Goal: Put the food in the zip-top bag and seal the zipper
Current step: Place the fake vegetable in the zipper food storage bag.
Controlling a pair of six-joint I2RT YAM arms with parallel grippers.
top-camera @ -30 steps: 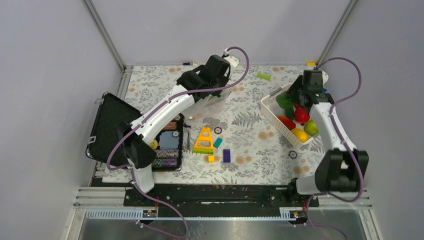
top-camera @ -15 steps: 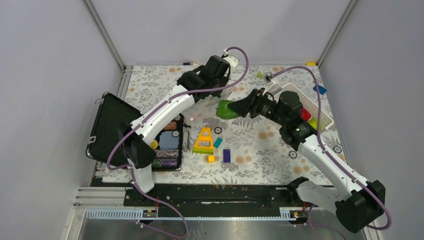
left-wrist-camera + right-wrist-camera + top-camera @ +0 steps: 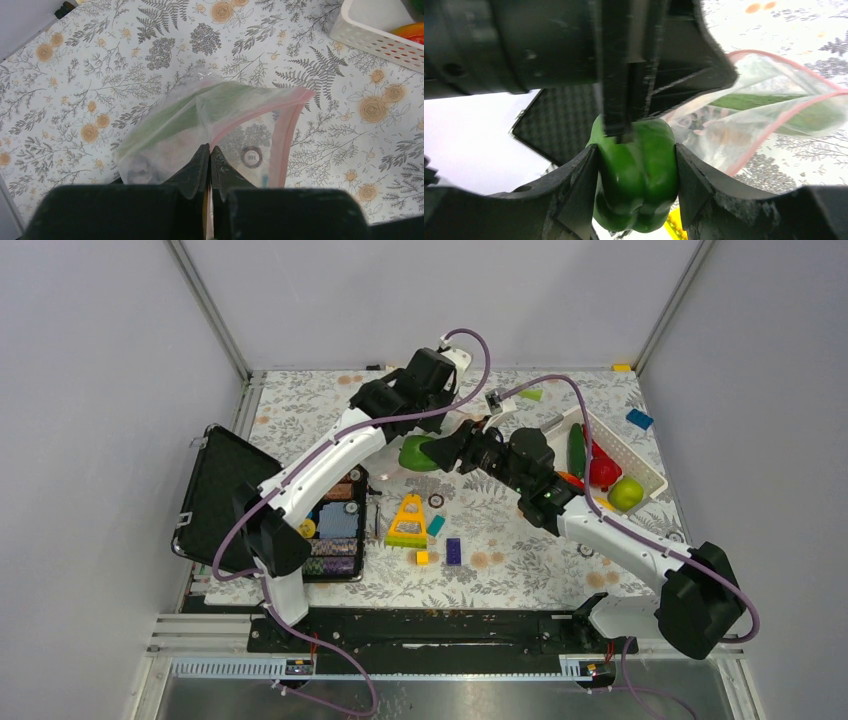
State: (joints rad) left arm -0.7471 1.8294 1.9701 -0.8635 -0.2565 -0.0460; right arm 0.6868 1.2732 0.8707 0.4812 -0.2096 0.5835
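My left gripper [image 3: 210, 150] is shut on the rim of the clear zip-top bag [image 3: 215, 115] and holds it off the table, its pinkish-red zipper [image 3: 290, 130] gaping. My right gripper [image 3: 636, 150] is shut on a green toy pepper [image 3: 639, 185], held right beside the bag mouth [image 3: 774, 100]. In the top view the pepper [image 3: 418, 453] sits just under the left gripper [image 3: 400, 430], with the right gripper [image 3: 445, 450] to the right of it. More food lies in the white basket [image 3: 650, 465]: a cucumber [image 3: 577, 448], a red fruit [image 3: 603, 470] and a yellow-green fruit [image 3: 626, 493].
A yellow triangular toy [image 3: 408, 520], a teal brick [image 3: 436, 525] and a purple brick [image 3: 453, 551] lie mid-table. An open black case [image 3: 215, 495] with chips [image 3: 335, 535] is at the left. A blue brick [image 3: 638, 419] and a green brick [image 3: 530, 394] lie at the back.
My right arm has swung left from the basket, carrying the green pepper up to the bag mouth. The basket has stayed in place. My left gripper still holds the bag.
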